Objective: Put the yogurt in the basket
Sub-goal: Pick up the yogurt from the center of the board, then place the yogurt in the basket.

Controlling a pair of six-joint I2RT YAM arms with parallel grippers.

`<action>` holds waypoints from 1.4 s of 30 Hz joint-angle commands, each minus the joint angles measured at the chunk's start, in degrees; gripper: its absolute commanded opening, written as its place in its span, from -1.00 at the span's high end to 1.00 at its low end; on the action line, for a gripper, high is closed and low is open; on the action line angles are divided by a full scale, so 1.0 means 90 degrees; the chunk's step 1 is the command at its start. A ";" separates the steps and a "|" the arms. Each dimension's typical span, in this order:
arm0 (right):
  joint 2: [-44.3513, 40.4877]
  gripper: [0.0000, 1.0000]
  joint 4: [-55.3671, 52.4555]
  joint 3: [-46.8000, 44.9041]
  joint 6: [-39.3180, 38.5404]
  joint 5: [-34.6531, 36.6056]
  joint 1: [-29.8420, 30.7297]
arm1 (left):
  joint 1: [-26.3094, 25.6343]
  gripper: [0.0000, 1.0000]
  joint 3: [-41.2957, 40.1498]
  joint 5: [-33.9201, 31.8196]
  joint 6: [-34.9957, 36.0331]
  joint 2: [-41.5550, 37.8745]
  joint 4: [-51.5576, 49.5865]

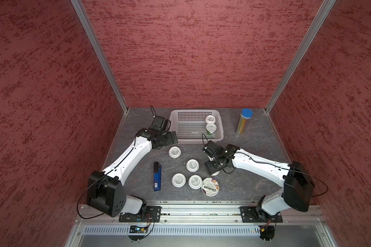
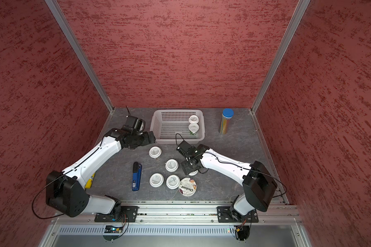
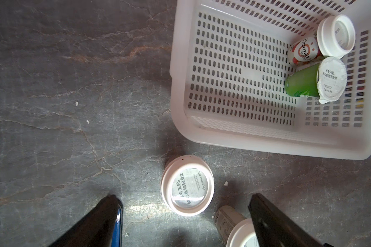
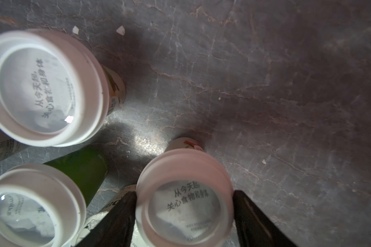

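- Nearest the front edge of the table (image 1: 255,171) is the one Chobani cup (image 1: 210,186). A small cup (image 1: 195,181) sits just beside it at 9 o'clock, and another cup (image 1: 178,180) sits beyond that.
- One stapler (image 1: 157,176) lies at 9 o'clock of that row, apart from it. A yellow thing (image 2: 90,181) shows beside the left arm.
- At the Chobani cup's 12 o'clock, the right gripper (image 4: 184,193) stands over a cup (image 4: 186,211) on the table. Its fingers straddle the lid, close against both edges, but I cannot tell whether they pinch it.
- A neighbour cup (image 1: 192,165) stands near at 9 o'clock of that cup.
- The left gripper (image 3: 185,202) has its fingers wide apart and empty. It hovers over a lone cup (image 3: 187,185) at the basket's 7 o'clock.
- The one basket (image 1: 174,119) sits at the table's 12 o'clock. It holds two cups, a red-printed cup (image 3: 335,35) and a green cup (image 3: 330,79), touching at its 3 o'clock side.
- One pencil tube (image 1: 243,120) stands farther out at 3 o'clock, apart.
- That makes eight yogurts: six on the table and two in the basket.
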 commanded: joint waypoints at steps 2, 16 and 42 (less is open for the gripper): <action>-0.0078 -0.48 -0.0438 0.0604 -0.0330 0.0316 -0.0256 | -0.0057 -0.99 0.0290 -0.0193 0.0183 -0.0127 -0.0176; 0.0887 -0.48 -0.1617 0.3619 -0.1156 0.0765 -0.1166 | -0.0019 -0.99 0.0579 -0.0148 0.0325 -0.0125 -0.0243; 0.3695 -0.49 -0.1834 0.6350 -0.1371 0.0141 -0.2327 | 0.0509 -1.00 0.0431 0.0408 0.0387 0.0044 -0.0058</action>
